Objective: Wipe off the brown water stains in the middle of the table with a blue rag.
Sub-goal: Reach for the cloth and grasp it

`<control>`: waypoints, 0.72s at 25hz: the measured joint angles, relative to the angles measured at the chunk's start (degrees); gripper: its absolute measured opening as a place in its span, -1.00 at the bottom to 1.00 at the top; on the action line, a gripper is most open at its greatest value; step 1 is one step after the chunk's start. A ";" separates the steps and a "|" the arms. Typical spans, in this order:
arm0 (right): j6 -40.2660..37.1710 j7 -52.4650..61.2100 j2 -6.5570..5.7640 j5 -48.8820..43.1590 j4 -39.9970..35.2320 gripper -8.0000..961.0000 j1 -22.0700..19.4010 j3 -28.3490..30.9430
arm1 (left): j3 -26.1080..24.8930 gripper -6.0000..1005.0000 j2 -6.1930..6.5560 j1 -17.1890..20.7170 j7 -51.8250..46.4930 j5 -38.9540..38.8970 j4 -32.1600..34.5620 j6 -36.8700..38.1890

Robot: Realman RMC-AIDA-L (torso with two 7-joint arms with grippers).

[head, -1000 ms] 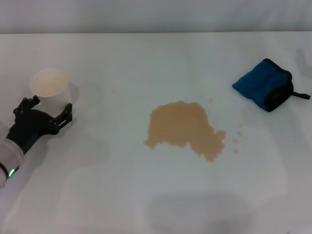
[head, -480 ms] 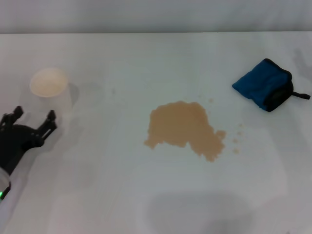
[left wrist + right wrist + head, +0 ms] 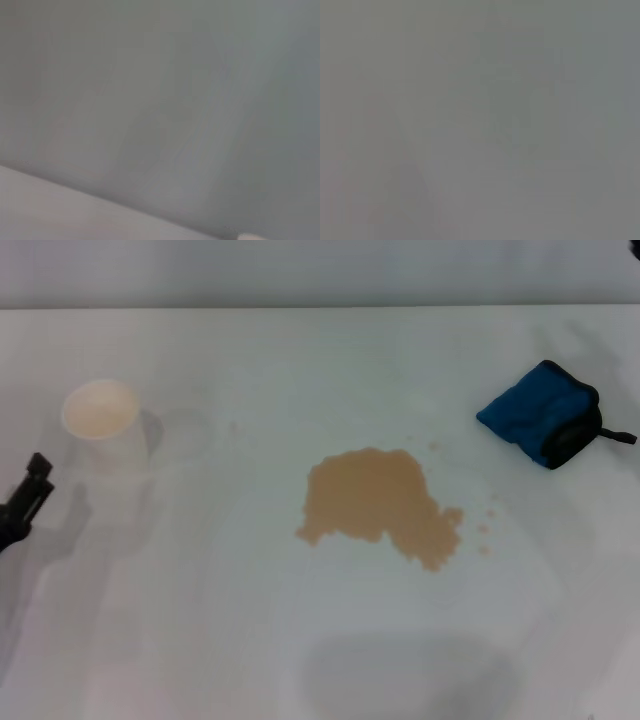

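A plain white surface (image 3: pixel 300 660) carries a light tan-brown blotch, the brown water stains (image 3: pixel 375 502), with tiny specks of the same colour beside it. The blue rag (image 3: pixel 540 415) is deep blue with black edging and a black loop. A white paper cup (image 3: pixel 103 425) shows a beige inside. The left hand (image 3: pixel 25 508) is black.

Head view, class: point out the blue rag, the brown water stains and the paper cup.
blue rag (image 3: pixel 530 412), head view, blue top fold.
brown water stains (image 3: pixel 375 500), head view, middle of the blotch.
paper cup (image 3: pixel 100 410), head view, beige inside.
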 joint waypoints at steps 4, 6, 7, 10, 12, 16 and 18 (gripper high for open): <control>3.06 6.48 -1.72 -7.11 -6.08 0.47 0.64 -1.63 | 0.00 0.78 -0.20 0.56 -2.52 -1.26 -0.52 2.49; 5.76 10.87 -2.54 -11.65 -8.95 0.47 1.31 -1.59 | 0.00 0.78 -0.22 0.62 -4.51 -1.44 -0.92 2.80; 7.26 13.19 -2.97 -13.69 -10.08 0.47 1.71 -1.56 | 0.00 0.78 -0.22 0.63 -5.81 -1.51 -1.08 2.81; 12.38 22.55 -4.66 -22.06 -13.27 0.47 3.27 -1.50 | 0.00 0.78 -0.13 0.64 -9.14 -1.60 -1.17 2.88; 14.41 29.33 -5.93 -28.57 -14.48 0.47 4.52 -1.48 | -0.03 0.78 -0.14 0.55 -10.24 -1.63 -1.14 2.92; 15.53 44.14 -8.64 -44.52 -15.11 0.47 8.43 -1.47 | -0.08 0.78 -0.28 0.48 -11.05 -1.69 -1.21 2.94; 15.25 52.03 -9.86 -53.11 -15.04 0.46 10.94 -1.48 | -0.09 0.78 -0.31 0.59 -11.41 -1.71 -1.22 2.94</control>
